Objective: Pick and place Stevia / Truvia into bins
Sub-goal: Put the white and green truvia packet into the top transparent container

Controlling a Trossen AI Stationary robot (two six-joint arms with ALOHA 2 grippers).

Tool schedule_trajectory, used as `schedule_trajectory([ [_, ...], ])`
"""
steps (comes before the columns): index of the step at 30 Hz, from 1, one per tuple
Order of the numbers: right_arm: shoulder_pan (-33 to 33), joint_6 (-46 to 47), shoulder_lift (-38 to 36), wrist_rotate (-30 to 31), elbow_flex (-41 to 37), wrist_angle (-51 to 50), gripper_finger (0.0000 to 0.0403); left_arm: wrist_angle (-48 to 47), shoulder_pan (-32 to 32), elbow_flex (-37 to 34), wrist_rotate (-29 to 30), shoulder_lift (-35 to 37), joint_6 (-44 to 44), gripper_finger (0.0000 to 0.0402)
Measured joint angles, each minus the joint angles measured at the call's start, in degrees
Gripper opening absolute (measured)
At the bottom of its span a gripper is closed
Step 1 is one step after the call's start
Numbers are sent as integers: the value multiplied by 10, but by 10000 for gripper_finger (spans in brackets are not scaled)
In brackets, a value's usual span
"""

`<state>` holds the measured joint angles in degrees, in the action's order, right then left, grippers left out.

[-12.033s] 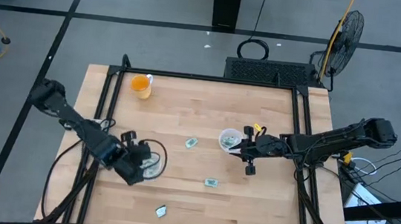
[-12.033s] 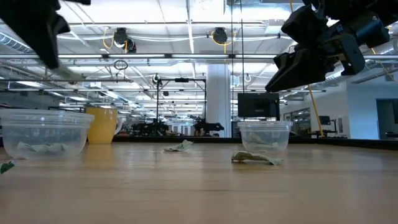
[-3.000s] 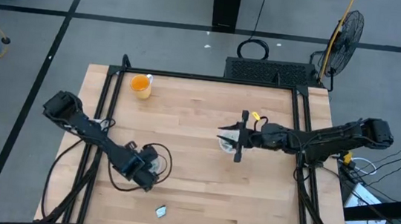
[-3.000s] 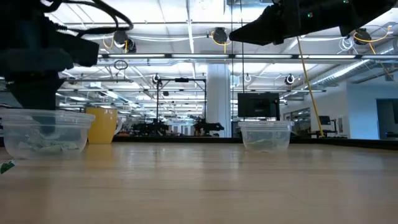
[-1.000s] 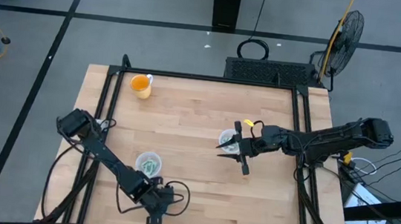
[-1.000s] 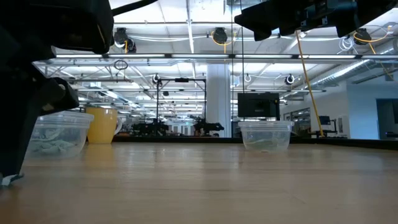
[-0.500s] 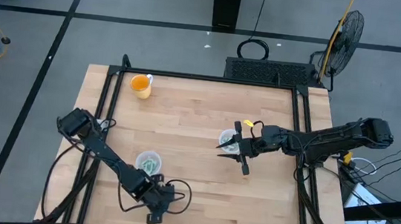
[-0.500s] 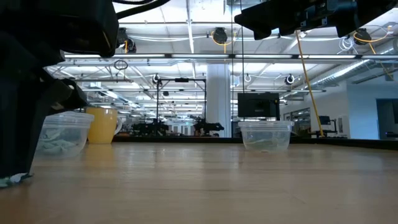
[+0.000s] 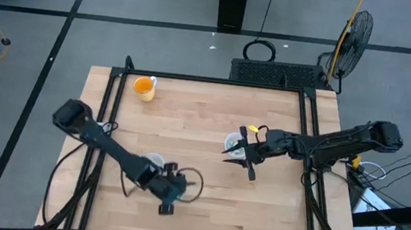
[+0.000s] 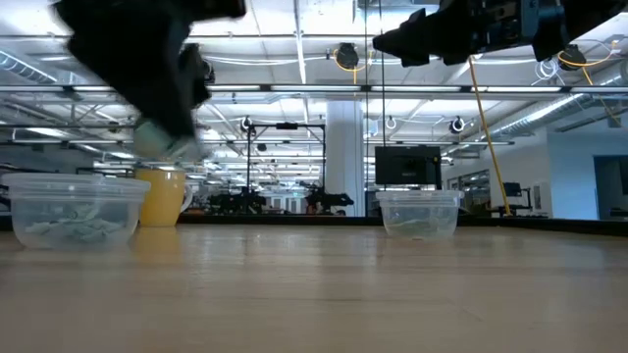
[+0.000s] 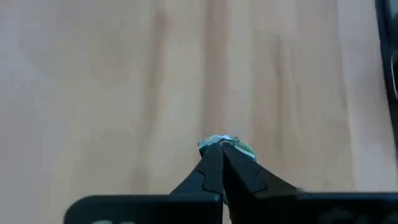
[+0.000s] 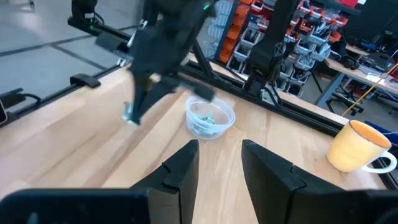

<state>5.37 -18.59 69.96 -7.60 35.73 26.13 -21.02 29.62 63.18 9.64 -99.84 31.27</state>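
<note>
My left gripper (image 9: 167, 203) is shut on one small pale green and white sachet (image 11: 221, 144). It hangs above the table's near middle, just right of the left clear cup (image 9: 155, 158). In the low view the gripper (image 10: 165, 137) is blurred, above and beside that cup (image 10: 69, 211). My right gripper (image 9: 232, 150) is open and empty over the right clear cup (image 9: 234, 142). Both cups hold sachets. In the right wrist view my open right gripper (image 12: 217, 158) faces the left cup (image 12: 210, 118) and the held sachet (image 12: 129, 117). My left gripper pinches the sachet (image 11: 219, 142) between its two fingertips; the crumpled paper shows just past the tips. The fingers slant down from above. The sachet is lifted clear of the table.
An orange-filled cup (image 9: 144, 86) stands at the table's far left corner. Black rails (image 9: 106, 112) run along the table's left and right sides. Bare wood lies between the two clear cups and along the near edge.
My left gripper has risen from the table near its near edge and gone toward the far edge and the left cup. The sachet, which lay on the table under its fingers, has come up clear with it. My right gripper has kept still.
</note>
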Motion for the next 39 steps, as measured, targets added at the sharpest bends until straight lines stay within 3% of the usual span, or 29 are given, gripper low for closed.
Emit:
schedule_trajectory([
  [7, 0, -1, 17, 1, 0, 10, 114, 18, -60, 0, 146, 101, -184, 3],
  [10, 0, -2, 19, 33, 0, 0, 114, 50, -106, 0, 170, 122, -254, 4],
  [12, 0, -2, 18, 97, 0, 3, 114, 77, -137, 0, 158, 124, -283, 3],
  [18, 0, -41, -18, 406, 0, -75, 114, 188, -230, 0, 129, 58, -344, 4],
  [21, 0, -38, -61, 485, 0, -161, 114, 266, -268, 0, 126, 14, -343, 3],
  [24, -2, 11, -112, 540, 0, -226, 114, 370, -298, 1, 77, -42, -339, 7],
  [26, -5, 40, -152, 537, 0, -274, 114, 445, -312, 0, 34, -80, -340, 4],
  [30, -5, 110, -225, 449, 0, -370, 114, 550, -330, 0, -19, -135, -331, 6],
  [34, -5, 144, -269, 377, 0, -396, 114, 565, -337, 0, -26, -167, -312, 8],
  [39, -5, 151, -273, 358, 0, -400, 114, 577, -339, 1, -43, -180, -293, 6],
])
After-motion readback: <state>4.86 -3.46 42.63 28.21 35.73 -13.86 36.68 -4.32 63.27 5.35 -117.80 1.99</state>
